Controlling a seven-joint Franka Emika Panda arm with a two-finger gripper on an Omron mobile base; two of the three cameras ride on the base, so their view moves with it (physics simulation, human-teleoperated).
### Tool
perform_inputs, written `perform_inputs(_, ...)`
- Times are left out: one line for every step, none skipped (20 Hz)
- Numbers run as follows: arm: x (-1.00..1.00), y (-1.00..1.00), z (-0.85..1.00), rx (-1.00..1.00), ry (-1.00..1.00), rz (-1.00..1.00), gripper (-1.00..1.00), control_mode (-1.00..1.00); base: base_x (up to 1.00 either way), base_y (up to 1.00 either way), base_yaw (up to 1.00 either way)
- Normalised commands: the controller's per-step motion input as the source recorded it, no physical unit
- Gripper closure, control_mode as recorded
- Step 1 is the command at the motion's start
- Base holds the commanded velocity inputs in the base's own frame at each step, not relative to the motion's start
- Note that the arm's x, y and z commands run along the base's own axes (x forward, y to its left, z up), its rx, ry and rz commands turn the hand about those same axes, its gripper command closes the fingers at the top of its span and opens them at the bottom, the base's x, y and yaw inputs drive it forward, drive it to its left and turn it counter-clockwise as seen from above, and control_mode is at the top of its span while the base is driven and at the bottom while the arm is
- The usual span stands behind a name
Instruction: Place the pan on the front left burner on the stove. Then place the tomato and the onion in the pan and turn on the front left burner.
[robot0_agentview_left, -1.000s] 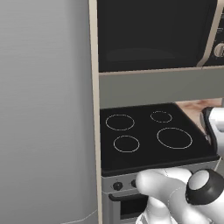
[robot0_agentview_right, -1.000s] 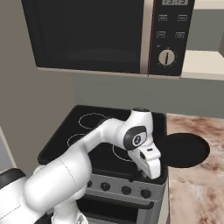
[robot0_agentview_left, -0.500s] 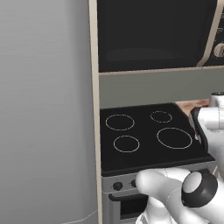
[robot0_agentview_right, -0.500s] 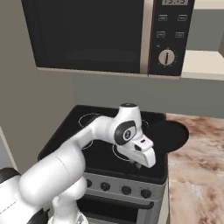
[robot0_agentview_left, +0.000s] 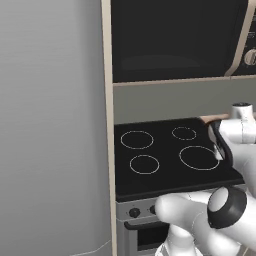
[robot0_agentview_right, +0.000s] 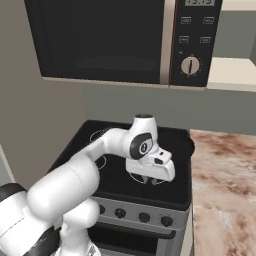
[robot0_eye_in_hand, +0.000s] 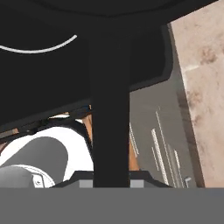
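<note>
Since the earlier frames the arm has swung leftward, carrying the pan (robot0_eye_in_hand: 109, 13) from the counter (robot0_agentview_right: 220, 195) over the right side of the stove (robot0_agentview_right: 165, 192). The gripper (robot0_eye_in_hand: 111, 175) is clamped on the pan handle (robot0_eye_in_hand: 110, 109). The front left burner (robot0_agentview_left: 144, 164) is bare and well to the left. Risk: the long handle gives leverage, so the pan may rotate in the grip or land off the ring. The microwave (robot0_agentview_right: 120, 40) overhangs the stove, limiting lift height.
</note>
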Motion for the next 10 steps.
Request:
perform_inputs(0.27, 0.16, 0.0, 0.1, 0.03, 0.34, 1.0, -1.0, 0.0, 0.0, 0.0)
perform_inputs(0.27, 0.13, 0.0, 0.11, 0.03, 0.34, 1.0, -1.0, 0.0, 0.0, 0.0)
perform_inputs(0.26, 0.16, 0.0, 0.1, 0.02, 0.34, 1.0, -1.0, 0.0, 0.0, 0.0)
perform_inputs(0.26, 0.16, 0.0, 0.09, 0.02, 0.34, 1.0, -1.0, 0.0, 0.0, 0.0)
perform_inputs(0.26, 0.17, 0.0, 0.09, 0.03, 0.34, 1.0, -1.0, 0.0, 0.0, 0.0)
perform_inputs(0.25, 0.19, 0.0, 0.09, 0.03, 0.34, 1.0, -1.0, 0.0, 0.0, 0.0)
perform_inputs(0.21, 0.19, 0.0, 0.08, 0.02, 0.34, 1.0, -1.0, 0.0, 0.0, 0.0)
perform_inputs(0.2, 0.2, 0.0, 0.08, 0.02, 0.34, 1.0, -1.0, 0.0, 0.0, 0.0)
perform_inputs(0.19, 0.19, 0.0, 0.08, 0.01, 0.34, 1.0, -1.0, 0.0, 0.0, 0.0)
perform_inputs(0.16, 0.21, 0.0, 0.07, 0.0, 0.34, 1.0, -1.0, 0.0, 0.0, 0.0)
